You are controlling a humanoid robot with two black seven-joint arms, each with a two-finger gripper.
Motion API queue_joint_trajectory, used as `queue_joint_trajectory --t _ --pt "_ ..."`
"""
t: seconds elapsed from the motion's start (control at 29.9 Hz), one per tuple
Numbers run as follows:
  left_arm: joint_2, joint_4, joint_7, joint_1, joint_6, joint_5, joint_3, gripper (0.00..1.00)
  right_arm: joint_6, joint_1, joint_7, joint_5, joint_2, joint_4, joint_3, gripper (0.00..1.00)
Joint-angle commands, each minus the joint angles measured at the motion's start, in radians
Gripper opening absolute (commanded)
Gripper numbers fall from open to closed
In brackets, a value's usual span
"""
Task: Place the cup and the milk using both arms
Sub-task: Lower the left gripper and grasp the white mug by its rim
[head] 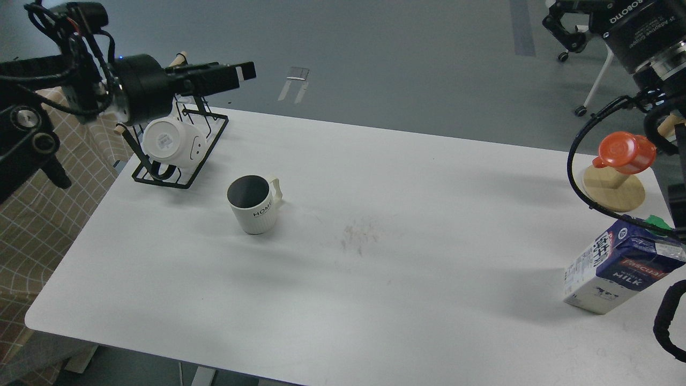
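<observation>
**Cup and milk both standing free, neither arm on them**

The cup [253, 212] stands upright on the table [375, 300], left of centre, just in front of the black rack [179, 155] that holds a white mug [170, 140]. It looks like stiff, glazed ceramic — probably slick and breakable, so a firm pinch across the rim or body, clear of the small handle, seems the safest hold. The milk [621, 265] stands near the right edge, in front of an orange-red cup [626, 152] on a wooden stand [613, 187]. A carton's walls are likely to give under pressure; I would grasp it low on the flat sides, squarely.

The left gripper [236, 73] hangs above the rack, pointing right, holding nothing — its fingers are seen edge-on, so I cannot tell how far they stand apart. The right gripper [563, 24] sits high at the frame's top corner, touching nothing, its opening equally unclear.
</observation>
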Motion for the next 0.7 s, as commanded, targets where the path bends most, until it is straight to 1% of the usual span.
queue_joint_trajectory --t 0.0,0.07,0.2,0.3,0.43,0.57,0.63,0.67 --pt "0.001 -0.080 -0.007 -0.002 0.000 0.096 0.085 0.93 0.000 0.000 0.000 -0.001 -0.006 -0.004 0.001 1.00" --pt "-0.002 -0.092 -0.009 -0.002 0.000 0.174 0.117 0.93 0.000 0.000 0.000 -0.001 -0.006 -0.005 0.001 1.00" --pt "-0.029 -0.101 -0.029 -0.002 0.000 0.291 0.192 0.93 0.000 0.000 0.000 -0.001 -0.006 -0.005 0.001 1.00" --pt "-0.054 -0.114 -0.073 -0.004 0.000 0.302 0.243 0.93 0.000 0.000 0.000 -0.001 -0.006 -0.005 0.001 1.00" --pt "-0.104 -0.086 -0.075 -0.007 0.000 0.333 0.274 0.93 0.000 -0.002 0.000 -0.001 -0.006 -0.005 0.001 1.00" --pt "-0.157 -0.009 -0.079 -0.005 0.000 0.354 0.310 0.92 0.000 -0.002 0.000 -0.001 -0.006 -0.005 0.004 1.00" --pt "-0.165 0.011 -0.079 -0.001 0.000 0.356 0.320 0.90 0.000 -0.002 0.000 -0.003 -0.008 -0.005 0.007 1.00" --pt "-0.173 0.039 -0.079 0.001 0.000 0.357 0.335 0.87 0.000 -0.002 0.000 -0.003 -0.008 -0.005 0.007 1.00"
